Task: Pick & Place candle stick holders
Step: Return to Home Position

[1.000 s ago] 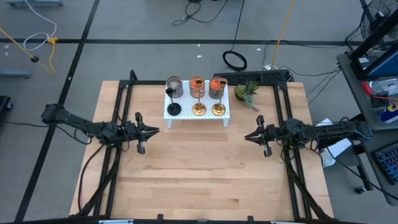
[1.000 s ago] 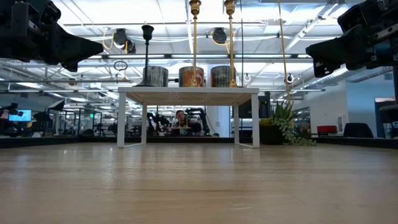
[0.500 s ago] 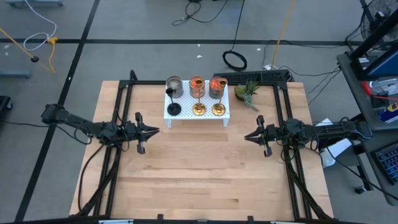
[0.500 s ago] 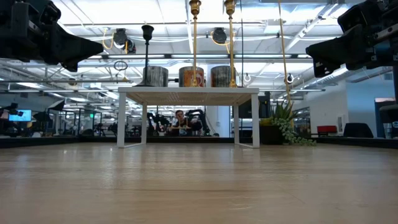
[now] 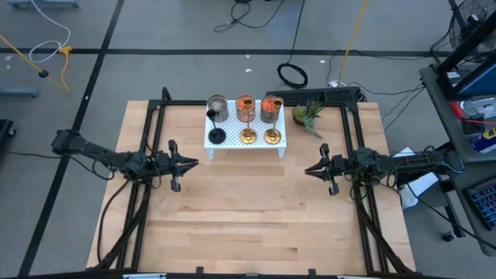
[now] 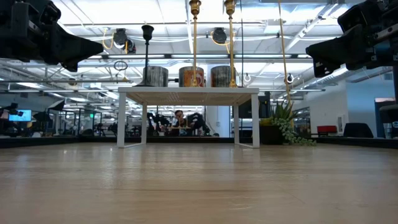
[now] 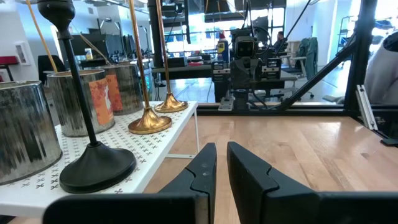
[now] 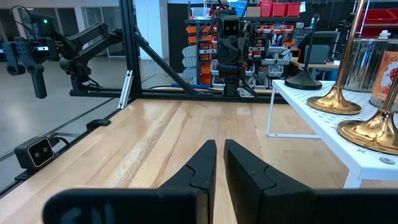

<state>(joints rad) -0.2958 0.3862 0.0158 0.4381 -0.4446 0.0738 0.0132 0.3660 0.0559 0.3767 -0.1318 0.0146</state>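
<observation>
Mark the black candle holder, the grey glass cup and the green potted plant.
black candle holder [image 5: 217, 137], high view, on its round base.
grey glass cup [image 5: 218, 108], high view, on its open top.
green potted plant [image 5: 308, 115], high view, on its leaves.

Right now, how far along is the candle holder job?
Done: the black holder, two gold holders and three glass cups all stand on the white stand.
In hand: nothing. The left gripper is slightly open and the right gripper shut, both empty and raised above the table on either side of the stand.
Left: no holder sits on the tabletop itself, so probably only parking the arms.
</observation>
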